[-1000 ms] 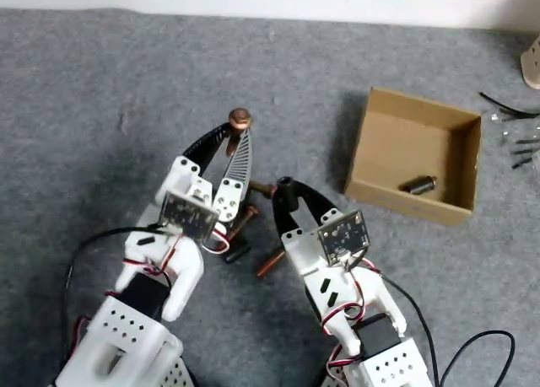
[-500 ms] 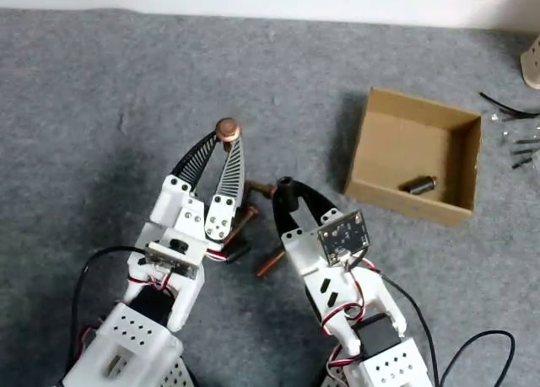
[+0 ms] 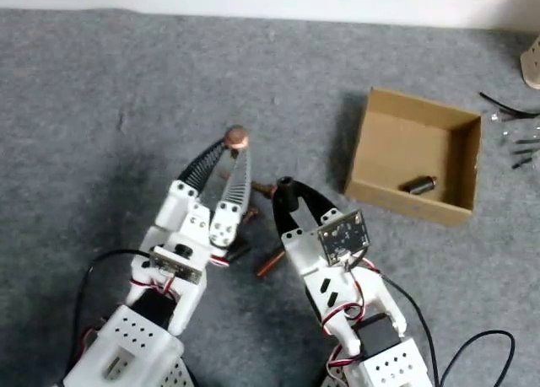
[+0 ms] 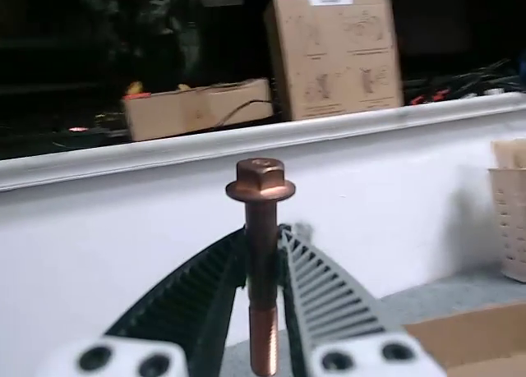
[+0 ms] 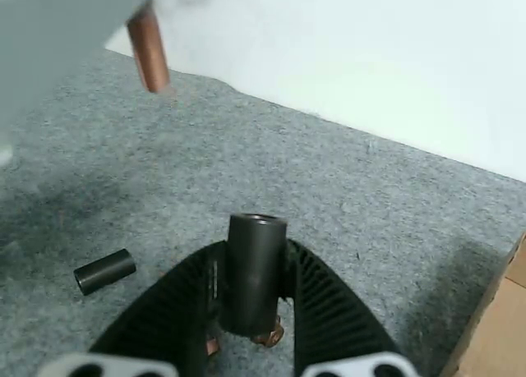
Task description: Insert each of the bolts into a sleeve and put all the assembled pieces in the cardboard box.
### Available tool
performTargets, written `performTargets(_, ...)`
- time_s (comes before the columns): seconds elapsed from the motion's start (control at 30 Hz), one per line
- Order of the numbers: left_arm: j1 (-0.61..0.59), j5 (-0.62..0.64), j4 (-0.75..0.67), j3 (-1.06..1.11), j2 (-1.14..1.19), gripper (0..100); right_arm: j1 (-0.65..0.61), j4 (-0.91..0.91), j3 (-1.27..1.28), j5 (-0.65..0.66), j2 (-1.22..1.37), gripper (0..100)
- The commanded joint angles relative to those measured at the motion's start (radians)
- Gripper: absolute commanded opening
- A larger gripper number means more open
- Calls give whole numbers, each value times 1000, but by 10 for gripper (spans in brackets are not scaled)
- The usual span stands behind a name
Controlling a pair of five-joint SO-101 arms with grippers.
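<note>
Gripping a copper bolt (image 4: 261, 254) by its shank, the left pincer (image 3: 234, 148) is clenched on it and raised above the grey bench (image 3: 101, 100). The bolt stands upright with its flanged hex head above the fingertips and its threaded end hanging below them. Just beside it, the right pincer (image 3: 285, 193) is clamped on a black sleeve (image 5: 253, 266), also held upright, with the open bore facing up. Bolt and sleeve are near each other but apart: in the right wrist view the bolt's lower end hangs off to one side of the sleeve, not in it. A second sleeve (image 5: 103, 271) lies on its side on the bench close to the left arm. A loose bolt (image 3: 270, 260) lies on the bench between the two arms, and further copper pieces sit partly hidden under the left pincer. The cardboard box (image 3: 405, 203) stands open on the bench, well apart on the right arm's outer side. One black sleeve (image 3: 418, 185) lies inside it, near the wall closest to the arms.
</note>
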Motion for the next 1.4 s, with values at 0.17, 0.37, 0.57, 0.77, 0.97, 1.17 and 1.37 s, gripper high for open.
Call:
performTargets(0.17, -8, 49, -2, 15, -16, 6, 7, 7, 128, 9, -10, 4)
performTargets(0.37, -42, 209, 373, -153, -59, 6, 7, 7, 128, 9, -10, 4)
performTargets(0.57, -97, 491, 987, -420, -243, 6, 7, 7, 128, 8, -10, 4)
performTargets(0.77, -96, 586, 1028, -392, -406, 6, 7, 7, 128, 8, -10, 4)
performTargets(0.97, -96, 870, 872, -242, -473, 6, -48, 18, 128, 12, -8, 4)
performTargets(1.17, -96, 1028, 534, 2, -475, 6, -104, 42, 130, 14, -10, 4)
performTargets(1.37, -68, 993, 525, 22, -473, 6, -105, 42, 130, 14, -18, 4)
